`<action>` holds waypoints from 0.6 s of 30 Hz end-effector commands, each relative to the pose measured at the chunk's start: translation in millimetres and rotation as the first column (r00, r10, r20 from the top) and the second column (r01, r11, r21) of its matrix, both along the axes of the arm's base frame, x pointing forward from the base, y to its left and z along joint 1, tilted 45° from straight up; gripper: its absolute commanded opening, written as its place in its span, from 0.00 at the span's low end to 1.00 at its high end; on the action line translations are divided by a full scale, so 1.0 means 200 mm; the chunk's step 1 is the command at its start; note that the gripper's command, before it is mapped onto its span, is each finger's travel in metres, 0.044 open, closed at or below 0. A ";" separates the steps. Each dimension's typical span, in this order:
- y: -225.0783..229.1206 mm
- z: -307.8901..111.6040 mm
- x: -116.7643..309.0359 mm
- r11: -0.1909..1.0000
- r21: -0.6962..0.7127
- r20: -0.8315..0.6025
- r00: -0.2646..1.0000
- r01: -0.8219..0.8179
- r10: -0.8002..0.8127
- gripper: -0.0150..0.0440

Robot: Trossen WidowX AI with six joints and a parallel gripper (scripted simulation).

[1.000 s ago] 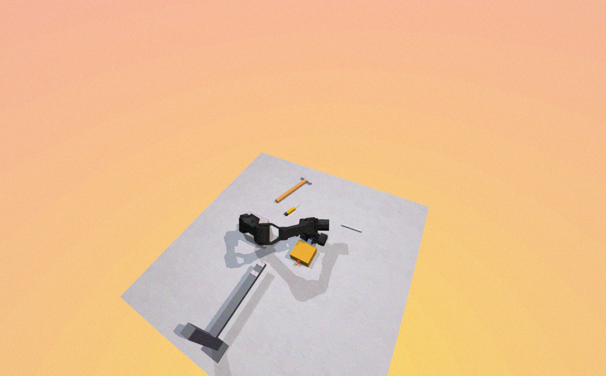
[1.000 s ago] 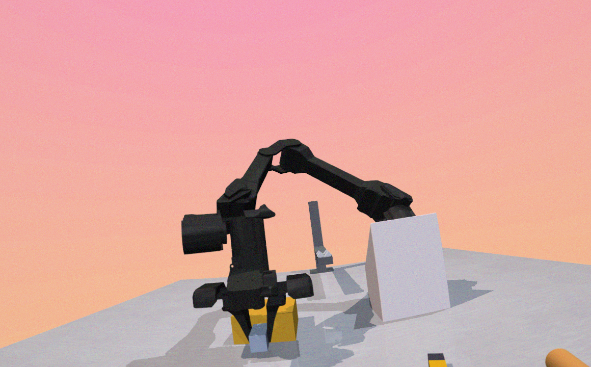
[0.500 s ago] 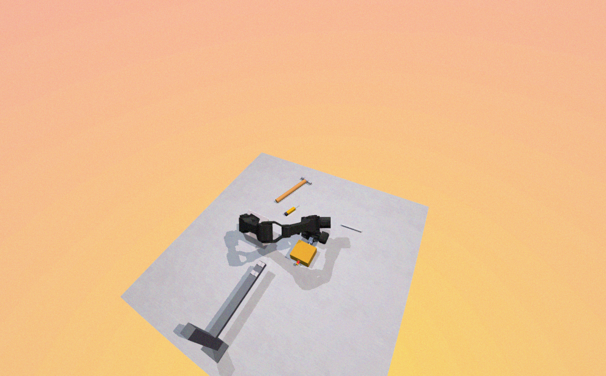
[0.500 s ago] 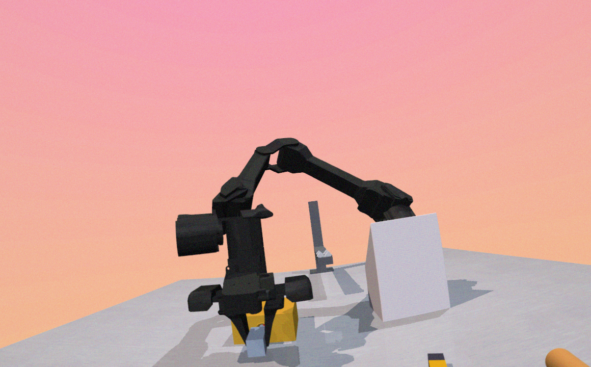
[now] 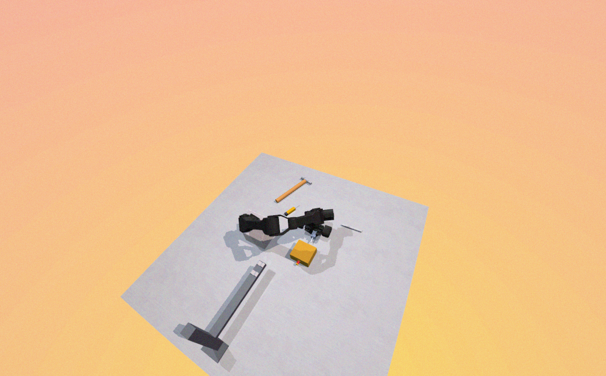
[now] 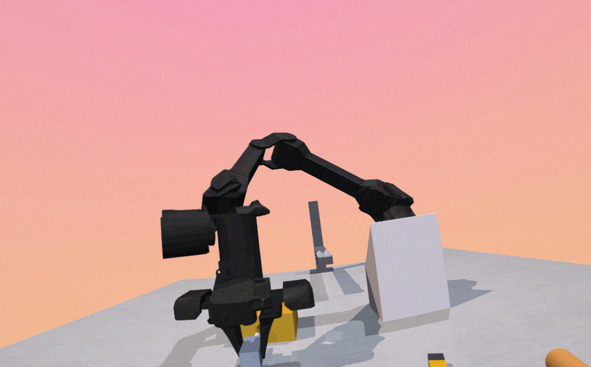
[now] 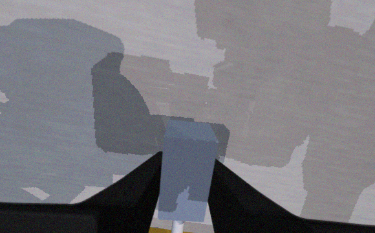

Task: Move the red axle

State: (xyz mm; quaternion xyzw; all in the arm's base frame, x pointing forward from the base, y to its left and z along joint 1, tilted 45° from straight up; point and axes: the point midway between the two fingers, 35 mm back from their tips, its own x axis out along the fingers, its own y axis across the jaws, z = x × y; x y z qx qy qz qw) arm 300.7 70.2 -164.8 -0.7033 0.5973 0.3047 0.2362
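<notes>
The gripper [image 5: 313, 237] [image 6: 251, 352] [image 7: 185, 160] has its jaws clamped on a blue-grey block [image 5: 313, 234] [image 6: 250, 350] [image 7: 187, 168], from which a pale pin [image 6: 256, 335] [image 7: 177, 227] points toward the yellow beam [image 5: 303, 252] [image 6: 284, 324] [image 7: 160, 230]. The red axle [image 5: 298, 262] pokes out of the beam's far side, opposite the gripper; how much remains inside is hidden. The V-blocks [image 5: 257, 267] [image 6: 323, 253] sit on the grey bracket [image 5: 232, 304] [image 6: 316, 223], apart from the axle. A hammer [image 5: 291, 190] [image 6: 562, 358] and a yellow-handled screwdriver [image 5: 290, 211] [image 6: 437, 363] lie near the arm [image 5: 272, 224] [image 6: 334, 175], on the side away from the bracket.
</notes>
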 end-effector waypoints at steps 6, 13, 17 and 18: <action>0.06 0.04 0.00 1.000 0.010 0.004 1.000 0.000 0.000 0.25; 0.10 0.08 0.00 1.000 0.011 0.003 1.000 0.000 0.000 0.25; 0.12 0.10 -0.01 1.000 0.011 0.003 1.000 0.000 0.000 0.25; 0.13 0.11 -0.01 1.000 0.011 0.003 1.000 0.000 0.000 0.25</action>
